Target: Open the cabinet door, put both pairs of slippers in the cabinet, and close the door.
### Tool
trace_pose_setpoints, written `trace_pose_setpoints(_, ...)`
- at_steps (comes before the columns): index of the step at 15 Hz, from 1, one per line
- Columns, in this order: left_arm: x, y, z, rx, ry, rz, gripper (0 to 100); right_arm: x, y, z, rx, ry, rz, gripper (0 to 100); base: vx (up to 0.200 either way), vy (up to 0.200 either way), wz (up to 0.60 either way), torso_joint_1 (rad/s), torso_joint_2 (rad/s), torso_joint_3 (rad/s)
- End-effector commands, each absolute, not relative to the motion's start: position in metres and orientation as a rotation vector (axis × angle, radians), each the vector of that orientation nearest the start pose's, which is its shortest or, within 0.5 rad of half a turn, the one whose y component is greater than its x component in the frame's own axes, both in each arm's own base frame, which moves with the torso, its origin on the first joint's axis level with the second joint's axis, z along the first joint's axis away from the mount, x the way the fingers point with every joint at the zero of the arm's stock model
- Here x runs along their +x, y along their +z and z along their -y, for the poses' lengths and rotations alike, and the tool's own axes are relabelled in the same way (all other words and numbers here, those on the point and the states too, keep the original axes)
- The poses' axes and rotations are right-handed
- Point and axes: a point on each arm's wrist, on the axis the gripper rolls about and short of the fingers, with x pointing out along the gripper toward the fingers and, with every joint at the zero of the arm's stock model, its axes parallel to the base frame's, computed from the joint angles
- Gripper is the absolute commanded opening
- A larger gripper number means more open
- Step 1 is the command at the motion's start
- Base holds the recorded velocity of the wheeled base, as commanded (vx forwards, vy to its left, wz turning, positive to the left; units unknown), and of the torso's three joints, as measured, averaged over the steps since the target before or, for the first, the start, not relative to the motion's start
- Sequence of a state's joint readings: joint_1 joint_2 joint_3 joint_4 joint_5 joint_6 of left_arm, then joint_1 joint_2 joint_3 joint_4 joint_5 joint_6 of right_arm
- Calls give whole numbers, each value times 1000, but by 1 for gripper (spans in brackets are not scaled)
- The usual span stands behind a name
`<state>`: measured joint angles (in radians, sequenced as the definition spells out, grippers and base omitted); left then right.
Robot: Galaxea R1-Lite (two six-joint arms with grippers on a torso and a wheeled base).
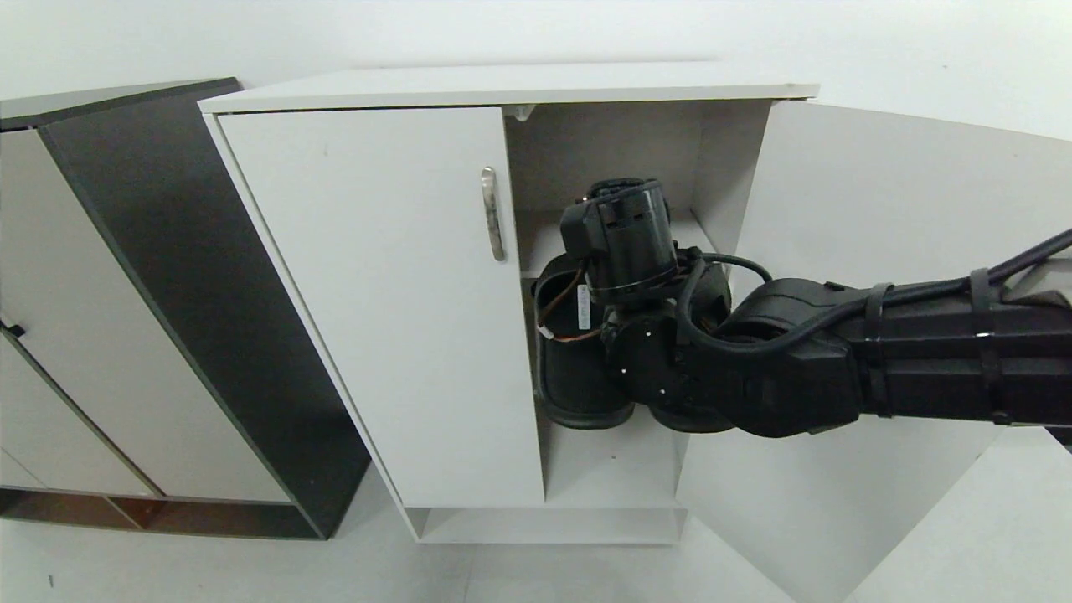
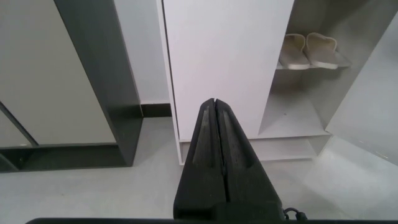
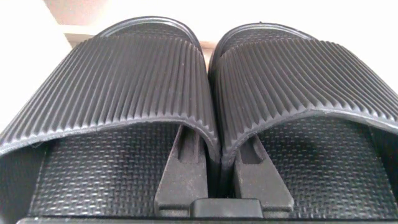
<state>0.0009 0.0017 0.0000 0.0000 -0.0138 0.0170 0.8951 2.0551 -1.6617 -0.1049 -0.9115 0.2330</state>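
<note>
- Cabinet (image 1: pixel 502 84): white, two doors, standing on a pale floor (image 1: pixel 251 569) against a white wall.
- Left door (image 1: pixel 377 293): shut. It has an upright metal handle (image 1: pixel 492 213) close to its inner edge.
- Right door (image 1: pixel 879 218): swung wide open, so the right half of the cabinet is exposed.
- Shelves (image 2: pixel 292 68): two boards partway up the open half, with the bottom board (image 1: pixel 611 469) below them.
- White slippers (image 2: pixel 311 50): one pair, lying side by side and touching on the lower shelf, reaching its front edge.
- Black slippers (image 1: pixel 578 377): one pair with ribbed straps and dimpled footbeds, pressed together side to side.
  - From above they appear against the open right half of the cabinet, below the line of the upper shelf and above the bottom board.
  - I cannot tell whether they are inside the opening or just in front of it.
- Right pincer (image 3: pixel 217 158): gripping the black slippers. One finger sits under each strap, and the fingers (image 3: pixel 180 174) are clamped on the two inner side walls, squeezing them together.
- Left pincer (image 2: pixel 214 106): closed, its two halves flat against each other with nothing between them. It is held low over the floor, facing the shut left door and well apart from it.
- Dark cabinet (image 1: pixel 193 276): has a charcoal side panel and pale fronts, and stands just beside the white cabinet on its left.
</note>
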Motion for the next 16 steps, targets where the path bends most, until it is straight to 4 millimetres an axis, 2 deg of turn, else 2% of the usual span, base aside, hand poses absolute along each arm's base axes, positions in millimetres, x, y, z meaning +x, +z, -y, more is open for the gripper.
trace_pose_setpoints(1, -23, 76, 0, 17, -12, -1, 0, 282, 237, -313, -1, -52, -181, 0, 0, 0, 0, 0, 0, 0)
trace_pose_setpoints(4, -23, 76, 0, 17, -12, -1, 0, 283, 235, -311, -10, -53, -186, 0, 0, 0, 0, 0, 0, 0)
trace_pose_setpoints(16, -23, 76, 0, 14, -12, -1, 0, 288, 235, -309, 2, -37, -180, 0, 200, 0, 0, 3, 3, 3)
